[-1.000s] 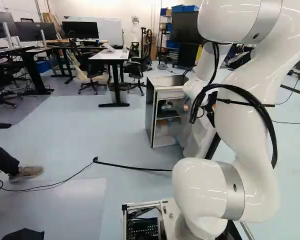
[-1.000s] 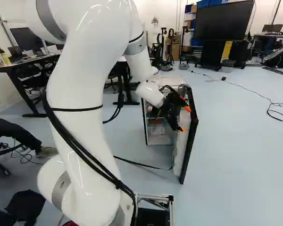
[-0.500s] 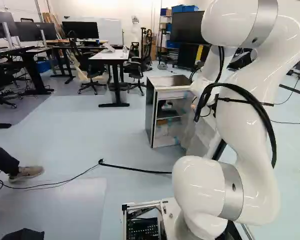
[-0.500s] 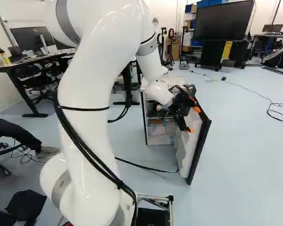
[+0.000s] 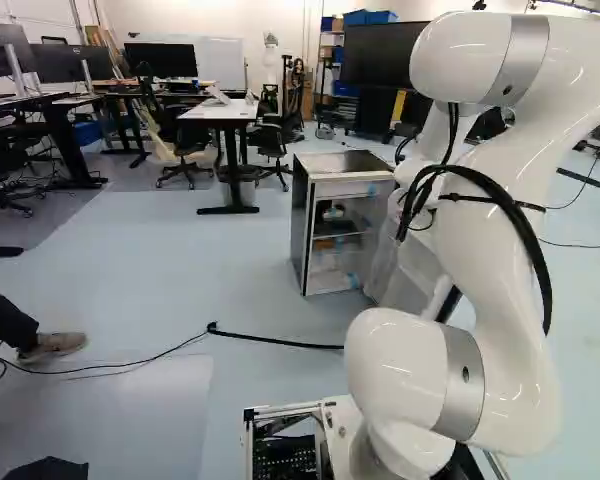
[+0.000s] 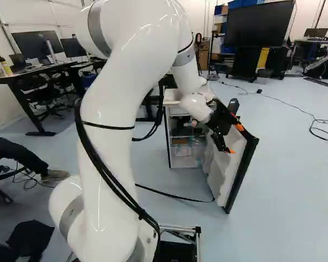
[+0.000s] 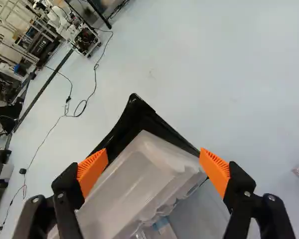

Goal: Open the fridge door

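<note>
L base view: open fridge [image 5: 342, 188] on floor [image 5: 210, 280], shelves [image 5: 337, 236] showing. R base view: door [image 6: 241, 173] swung out, hand [image 6: 235, 140] nr its upper free corner. Wrist view: fingers [image 7: 92, 172] well apart, door's corner ahead, btwn them.

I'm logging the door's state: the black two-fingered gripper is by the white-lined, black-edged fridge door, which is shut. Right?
Not shut: the right base view shows the white-lined, black-edged fridge door standing open. The black two-fingered gripper is by it, as stated.
</note>
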You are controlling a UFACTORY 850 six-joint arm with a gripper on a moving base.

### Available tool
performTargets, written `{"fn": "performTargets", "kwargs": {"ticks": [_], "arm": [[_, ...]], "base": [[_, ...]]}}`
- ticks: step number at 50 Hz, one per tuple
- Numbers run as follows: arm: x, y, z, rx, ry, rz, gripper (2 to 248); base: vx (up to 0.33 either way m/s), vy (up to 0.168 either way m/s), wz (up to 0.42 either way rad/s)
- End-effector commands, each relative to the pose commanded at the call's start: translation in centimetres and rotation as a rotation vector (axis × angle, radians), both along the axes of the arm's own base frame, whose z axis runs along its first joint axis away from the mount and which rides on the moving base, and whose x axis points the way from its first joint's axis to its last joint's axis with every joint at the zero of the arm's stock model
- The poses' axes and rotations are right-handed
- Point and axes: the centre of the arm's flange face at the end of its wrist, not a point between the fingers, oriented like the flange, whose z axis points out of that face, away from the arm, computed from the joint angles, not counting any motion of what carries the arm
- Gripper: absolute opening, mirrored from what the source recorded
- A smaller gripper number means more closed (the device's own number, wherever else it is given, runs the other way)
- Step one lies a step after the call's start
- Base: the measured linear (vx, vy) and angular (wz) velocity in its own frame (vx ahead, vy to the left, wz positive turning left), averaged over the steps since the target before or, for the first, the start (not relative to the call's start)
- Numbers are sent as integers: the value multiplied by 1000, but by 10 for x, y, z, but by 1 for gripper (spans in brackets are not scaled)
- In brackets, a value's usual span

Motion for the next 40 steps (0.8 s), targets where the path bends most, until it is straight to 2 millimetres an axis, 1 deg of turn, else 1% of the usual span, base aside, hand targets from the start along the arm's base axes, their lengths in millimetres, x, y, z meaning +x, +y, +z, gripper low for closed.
{"fn": "performTargets", "kwargs": {"ticks": [25, 33, 40], "arm": [[7, -51, -2, -17, -30, -69, 247], [8, -54, -2, -19, -32, -73, 247], [6, -49, -1, -26, -21, -48, 247]], "base": [[0, 0, 0], [0, 0, 0], [0, 0, 0]]}}
